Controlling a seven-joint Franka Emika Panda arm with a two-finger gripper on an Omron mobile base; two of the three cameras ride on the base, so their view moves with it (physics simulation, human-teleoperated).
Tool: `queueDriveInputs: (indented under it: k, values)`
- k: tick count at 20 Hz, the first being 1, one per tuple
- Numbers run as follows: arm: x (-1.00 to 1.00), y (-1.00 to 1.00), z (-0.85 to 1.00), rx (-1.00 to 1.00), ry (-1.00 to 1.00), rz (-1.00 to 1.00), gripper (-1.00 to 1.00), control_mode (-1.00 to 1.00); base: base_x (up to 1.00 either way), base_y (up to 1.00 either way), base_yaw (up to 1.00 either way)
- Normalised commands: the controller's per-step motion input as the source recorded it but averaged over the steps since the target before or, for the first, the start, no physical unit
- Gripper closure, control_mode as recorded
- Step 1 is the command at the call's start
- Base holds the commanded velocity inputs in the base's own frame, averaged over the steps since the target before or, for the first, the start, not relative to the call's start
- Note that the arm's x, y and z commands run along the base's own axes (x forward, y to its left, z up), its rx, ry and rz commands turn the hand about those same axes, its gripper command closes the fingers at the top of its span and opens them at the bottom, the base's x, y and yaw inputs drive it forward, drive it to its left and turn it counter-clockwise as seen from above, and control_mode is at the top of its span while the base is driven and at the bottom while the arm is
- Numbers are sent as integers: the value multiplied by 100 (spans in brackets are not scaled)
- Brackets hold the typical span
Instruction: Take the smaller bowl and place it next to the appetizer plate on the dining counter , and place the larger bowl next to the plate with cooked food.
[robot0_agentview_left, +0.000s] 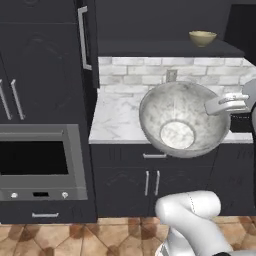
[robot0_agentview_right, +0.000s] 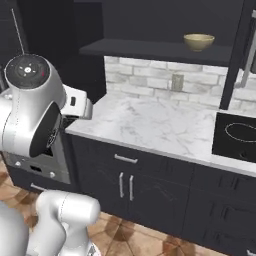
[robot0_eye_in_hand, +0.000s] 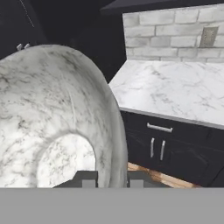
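On the far left I am looking at the oven set into the dark cabinets, with a tall cabinet door and its long handle rising above it. Moving right, the marble worktop is running along a pale brick backsplash with a small outlet in it, and dark cupboard doors with paired handles are sitting underneath. In front of that worktop I am holding the larger bowl, a big marble-patterned one, up in the air and tipped on its side so its opening is facing toward the left base camera. The hand is gripping it at the rim: in the hand view the two fingertips are sitting either side of the bowl's wall, clamped onto it, with the bowl's inside curving away to the left. Above and farther right, the smaller bowl, tan in colour, is sitting upright on the dark shelf over the backsplash, well apart from the hand. In the right base view I am seeing the black cooktop at the right end of the worktop, and the arm's large joint looming at the left.
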Motion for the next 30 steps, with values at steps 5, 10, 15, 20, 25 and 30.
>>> queueDriveInputs:
  k: [5, 10, 15, 20, 25, 30]
  values:
    - [0, 0, 0, 0, 0, 0, 100, 100, -52, 23, 51]
    - [0, 0, 0, 0, 0, 0, 100, 100, -22, 15, 58]
    - [0, 0, 0, 0, 0, 0, 100, 100, 0, 22, 55]
    - [0, 0, 0, 0, 0, 0, 100, 100, 11, 26, 55]
    - [0, 0, 0, 0, 0, 0, 100, 100, 21, 25, 56]
    - [0, 0, 0, 0, 0, 0, 100, 100, 31, 17, 57]
